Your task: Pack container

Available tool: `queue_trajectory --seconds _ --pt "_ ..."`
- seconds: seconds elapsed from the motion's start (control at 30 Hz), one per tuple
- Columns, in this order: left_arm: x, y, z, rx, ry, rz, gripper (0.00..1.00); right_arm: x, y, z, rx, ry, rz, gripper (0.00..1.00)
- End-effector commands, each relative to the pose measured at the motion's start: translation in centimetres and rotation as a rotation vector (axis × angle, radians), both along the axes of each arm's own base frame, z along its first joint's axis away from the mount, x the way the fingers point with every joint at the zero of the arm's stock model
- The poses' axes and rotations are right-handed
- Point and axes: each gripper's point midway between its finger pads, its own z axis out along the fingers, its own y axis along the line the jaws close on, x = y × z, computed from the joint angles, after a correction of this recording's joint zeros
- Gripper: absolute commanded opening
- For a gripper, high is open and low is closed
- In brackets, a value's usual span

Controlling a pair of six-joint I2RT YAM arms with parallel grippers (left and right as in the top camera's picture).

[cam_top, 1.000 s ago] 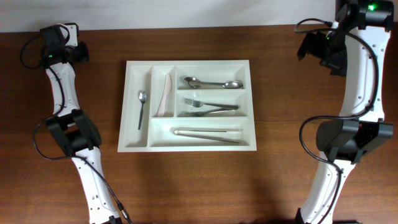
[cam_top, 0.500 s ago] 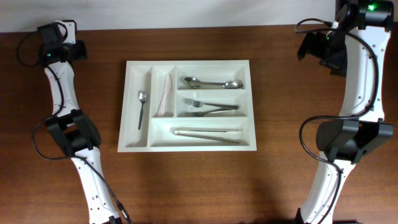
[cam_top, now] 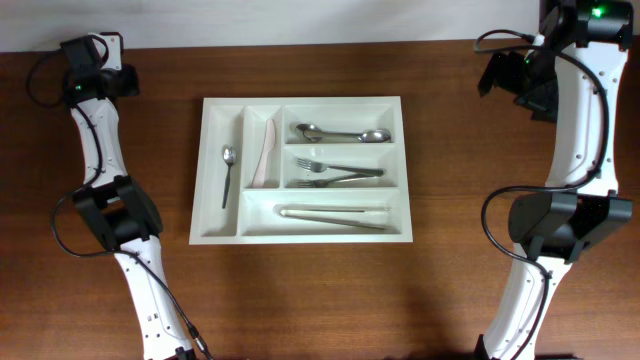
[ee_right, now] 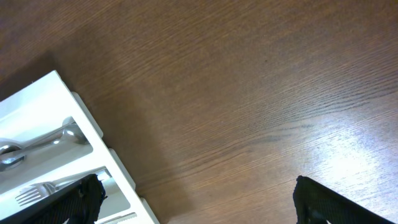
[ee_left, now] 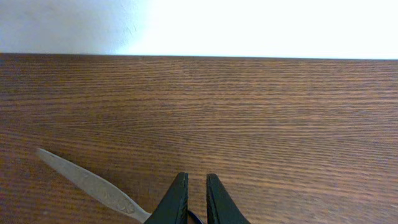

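Observation:
The container [cam_top: 300,101] is a large white cutlery tray in the middle of the table. It holds a small spoon [cam_top: 228,175], a pale knife [cam_top: 268,152], two spoons [cam_top: 340,133], forks [cam_top: 335,172] and tongs [cam_top: 335,215], each kind in its own compartment. My left gripper [cam_top: 98,62] is at the far left corner, well away from the tray. Its fingers [ee_left: 193,190] are nearly shut, with a metal utensil handle [ee_left: 87,180] lying beside and under the left finger. My right gripper [cam_top: 508,80] is at the far right, open wide [ee_right: 199,205] and empty. The tray's corner [ee_right: 56,99] shows to its left.
The table's far edge and the white wall [ee_left: 199,25] lie just beyond my left gripper. Both arm bases stand at the table's near side, left [cam_top: 115,215] and right [cam_top: 560,225] of the tray.
My left gripper shifted slightly toward the far left corner a second ago and has stayed still since. The right arm and the cutlery have not moved.

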Motion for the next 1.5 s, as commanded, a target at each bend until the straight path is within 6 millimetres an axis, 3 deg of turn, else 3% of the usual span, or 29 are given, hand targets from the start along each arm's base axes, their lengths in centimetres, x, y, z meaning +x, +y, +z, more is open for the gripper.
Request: queue_trajectory --seconds 0.0,0.17,0.5,0.73,1.03,1.3,1.47 --pt "-0.4 -1.1 3.5 -0.051 -0.009 0.01 0.02 -0.1 0.0 0.7 0.005 -0.015 -0.009 0.99" --pt "-1.7 -1.9 7.7 -0.054 0.005 0.004 0.02 -0.1 0.0 0.7 0.006 -0.015 -0.008 0.99" --pt "-5.1 -4.5 14.0 -0.048 0.064 -0.038 0.02 -0.1 0.0 0.7 0.005 -0.015 -0.009 0.99" --pt "-7.7 -8.4 17.9 -0.043 0.105 -0.104 0.02 -0.1 0.0 0.7 0.005 -0.015 -0.009 0.99" --pt "-13.4 -16.2 20.9 -0.038 0.255 -0.26 0.02 -0.1 0.0 0.7 0.005 -0.015 -0.009 0.99" --pt "-18.4 -22.2 19.7 -0.085 0.436 -0.449 0.02 -0.1 0.0 0.7 0.005 -0.015 -0.009 0.99" --pt "-18.5 -24.3 19.9 -0.107 0.417 -0.556 0.02 -0.1 0.0 0.7 0.005 -0.015 -0.009 0.99"
